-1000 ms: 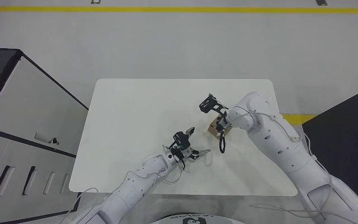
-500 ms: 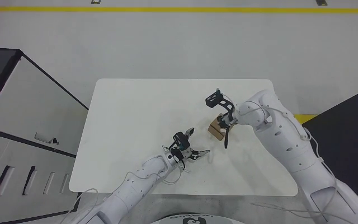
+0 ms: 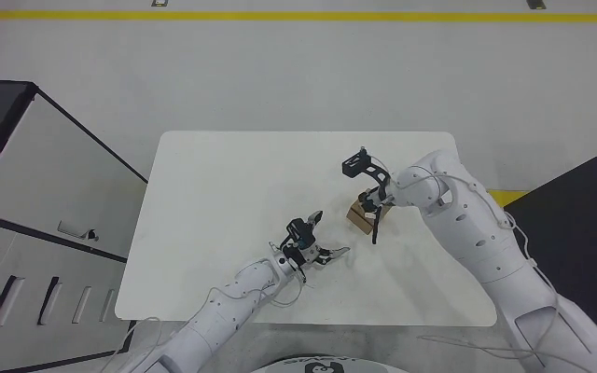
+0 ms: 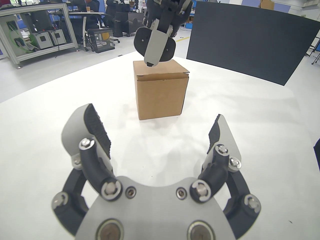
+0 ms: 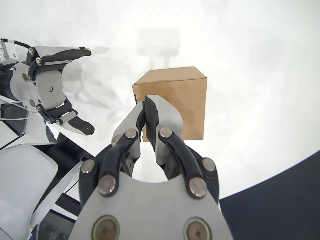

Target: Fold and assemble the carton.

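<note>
A small brown carton [image 3: 358, 215] stands closed and upright on the white table [image 3: 224, 186], right of centre. My right gripper [image 3: 371, 207] hangs over it, shut with nothing between its fingers. In the left wrist view the right gripper [image 4: 149, 63] has its tip at the far edge of the carton [image 4: 160, 93] top. From the right wrist, the shut gripper [image 5: 147, 101] sits over the carton [image 5: 182, 101]. My left gripper [image 3: 328, 237] stands open a short way from the carton on its front-left side, low over the table, holding nothing [image 4: 153, 116].
A dark panel [image 4: 245, 38] stands beyond the table's right edge. A grey cabinet [image 3: 47, 186] sits off the left side. The table's left half and back are bare white surface.
The right arm has shifted to the right, so more of the carton shows beside its gripper. The left arm has hardly moved and stays open.
</note>
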`<state>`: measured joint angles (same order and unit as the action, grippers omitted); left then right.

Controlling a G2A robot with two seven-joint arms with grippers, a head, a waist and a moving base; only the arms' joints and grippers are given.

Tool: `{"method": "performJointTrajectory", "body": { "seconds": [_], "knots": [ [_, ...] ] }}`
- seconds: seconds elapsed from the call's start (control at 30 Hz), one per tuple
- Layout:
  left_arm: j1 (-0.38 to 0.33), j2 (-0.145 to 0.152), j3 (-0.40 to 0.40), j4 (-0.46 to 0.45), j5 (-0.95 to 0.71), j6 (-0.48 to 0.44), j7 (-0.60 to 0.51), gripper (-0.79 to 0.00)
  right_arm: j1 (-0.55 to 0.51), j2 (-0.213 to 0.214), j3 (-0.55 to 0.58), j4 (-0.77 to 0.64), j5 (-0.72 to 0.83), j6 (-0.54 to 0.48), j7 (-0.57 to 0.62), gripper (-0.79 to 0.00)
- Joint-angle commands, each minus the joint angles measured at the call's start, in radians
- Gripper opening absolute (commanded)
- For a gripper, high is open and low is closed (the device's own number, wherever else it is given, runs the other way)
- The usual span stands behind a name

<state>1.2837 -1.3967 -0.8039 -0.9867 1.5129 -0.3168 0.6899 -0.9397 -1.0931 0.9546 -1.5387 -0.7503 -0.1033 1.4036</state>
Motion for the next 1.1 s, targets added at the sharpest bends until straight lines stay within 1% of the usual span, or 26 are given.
{"method": "performJointTrajectory", "body": {
  "seconds": [0.0, 0.27, 0.43, 0.5, 1.07],
  "knots": [
    [0.019, 0.012, -0.019, -0.03, 0.008, -0.01, 0.001, 0.0, 0.001, 0.0, 0.0, 0.004, 0.007, -0.003, 0.0, -0.785],
    [0.122, 0.068, -0.12, -0.19, 0.053, -0.054, -0.035, 0.0, 0.002, 0.001, 0.0, 0.015, 0.023, -0.009, -0.006, -0.785],
    [0.179, 0.094, -0.174, -0.28, 0.072, -0.073, -0.057, 0.0, 0.003, 0.002, -0.002, 0.019, 0.028, -0.011, -0.008, -0.785],
    [0.191, 0.102, -0.186, -0.302, 0.079, -0.099, -0.056, 0.0, 0.003, 0.002, -0.002, 0.02, 0.03, -0.012, -0.009, -0.785],
    [0.191, 0.102, -0.186, -0.302, 0.079, -0.099, -0.056, 0.0, -0.009, 0.005, -0.011, 0.029, 0.034, -0.014, -0.025, -0.785]
  ]
}}
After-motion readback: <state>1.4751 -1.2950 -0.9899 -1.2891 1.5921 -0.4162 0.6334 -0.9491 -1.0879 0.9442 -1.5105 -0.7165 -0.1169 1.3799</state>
